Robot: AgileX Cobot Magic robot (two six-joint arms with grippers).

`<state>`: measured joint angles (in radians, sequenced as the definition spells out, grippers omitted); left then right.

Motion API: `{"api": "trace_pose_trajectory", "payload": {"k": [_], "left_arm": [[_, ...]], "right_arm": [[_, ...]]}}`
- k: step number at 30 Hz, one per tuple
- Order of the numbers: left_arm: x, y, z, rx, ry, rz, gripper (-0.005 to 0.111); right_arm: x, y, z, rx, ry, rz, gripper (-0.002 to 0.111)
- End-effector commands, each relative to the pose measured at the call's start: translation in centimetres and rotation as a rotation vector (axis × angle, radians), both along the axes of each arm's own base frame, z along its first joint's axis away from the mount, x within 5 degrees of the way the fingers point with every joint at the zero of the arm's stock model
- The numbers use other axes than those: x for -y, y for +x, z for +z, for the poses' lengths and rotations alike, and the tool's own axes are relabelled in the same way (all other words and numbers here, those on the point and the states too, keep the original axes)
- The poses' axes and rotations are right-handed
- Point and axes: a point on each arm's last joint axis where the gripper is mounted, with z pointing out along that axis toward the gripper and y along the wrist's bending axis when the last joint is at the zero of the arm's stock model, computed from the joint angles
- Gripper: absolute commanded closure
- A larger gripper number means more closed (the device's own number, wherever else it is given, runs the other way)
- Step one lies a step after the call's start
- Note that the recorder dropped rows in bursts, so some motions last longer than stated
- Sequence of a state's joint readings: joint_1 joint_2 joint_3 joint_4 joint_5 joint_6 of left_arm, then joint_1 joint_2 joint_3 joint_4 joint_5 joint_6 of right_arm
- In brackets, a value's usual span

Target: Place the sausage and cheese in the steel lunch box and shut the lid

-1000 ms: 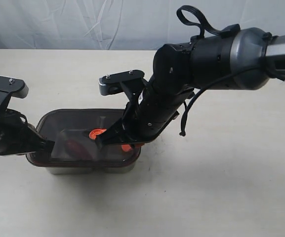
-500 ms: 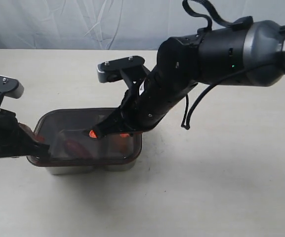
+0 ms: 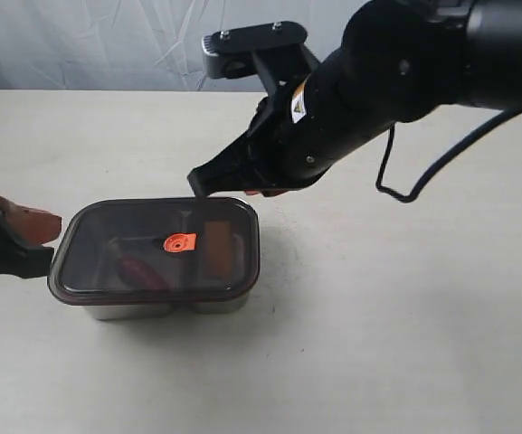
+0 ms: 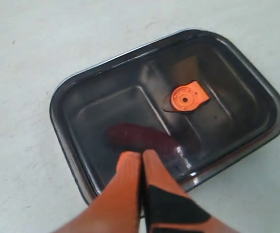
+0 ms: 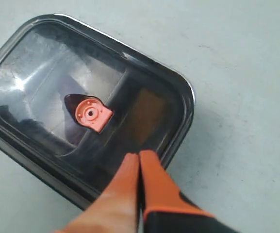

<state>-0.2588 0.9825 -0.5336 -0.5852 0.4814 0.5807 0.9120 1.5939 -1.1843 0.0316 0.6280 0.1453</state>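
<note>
The steel lunch box [image 3: 143,310] stands on the table with the dark smoky lid [image 3: 125,226] lying flat on it, orange valve tab [image 3: 179,242] at its centre. Through the lid [image 4: 227,77] the red sausage [image 4: 140,138] shows in one compartment. The orange cheese [image 5: 147,114] shows dimly in the other. My left gripper [image 4: 141,156] is shut and empty, hovering by the box's left end [image 3: 54,221]. Shut and empty too, my right gripper [image 5: 139,156] hangs above the box's far edge [image 3: 195,182], clear of the lid [image 5: 42,68].
The box sits on a pale table [image 3: 396,334] with a crumpled white backdrop [image 3: 107,45] behind. The bulky right arm [image 3: 378,81] stretches over the far right of the table.
My right gripper has lifted off the lid and drawn back up and away. My left gripper has slid off the lid's left end, leftward. The lid stays on the box.
</note>
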Motion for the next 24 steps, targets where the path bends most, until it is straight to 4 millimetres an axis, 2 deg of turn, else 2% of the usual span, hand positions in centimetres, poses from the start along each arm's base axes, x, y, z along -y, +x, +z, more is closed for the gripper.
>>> {"api": "trace_pose_trajectory", "payload": {"k": [1, 6, 9, 12, 16, 17, 21, 24], "left_arm": [[-0.2, -2.6, 1.8, 0.059, -0.025, -0.054, 0.107], [-0.8, -6.6, 3.9, 0.157, -0.063, -0.116, 0.107], [-1.2, -8.9, 4.8, 0.216, -0.089, -0.136, 0.107], [-1.8, -10.8, 5.3, 0.264, -0.107, -0.127, 0.107], [-2.5, -13.1, 5.4, 0.306, -0.118, -0.116, 0.107], [-2.7, -14.0, 5.3, 0.313, -0.115, -0.113, 0.107], [-3.2, -16.3, 5.0, 0.341, -0.131, -0.126, 0.107], [-3.4, -17.4, 5.1, 0.393, -0.16, -0.135, 0.107]], "right_arm": [[2.0, -0.9, 2.4, 0.046, -0.029, -0.059, 0.109], [5.5, -2.3, 4.5, 0.116, -0.064, -0.138, 0.109], [7.9, -3.5, 4.7, 0.131, -0.09, -0.19, 0.109], [10.1, -4.8, 4.1, 0.136, -0.106, -0.232, 0.109], [12.5, -6.7, 2.2, 0.106, -0.122, -0.256, 0.109], [13.3, -7.5, 0.7, 0.069, -0.138, -0.257, 0.109], [14.7, -9.0, -3.0, -0.035, -0.209, -0.261, 0.109], [15.3, -9.5, -4.4, -0.062, -0.246, -0.264, 0.109]]}}
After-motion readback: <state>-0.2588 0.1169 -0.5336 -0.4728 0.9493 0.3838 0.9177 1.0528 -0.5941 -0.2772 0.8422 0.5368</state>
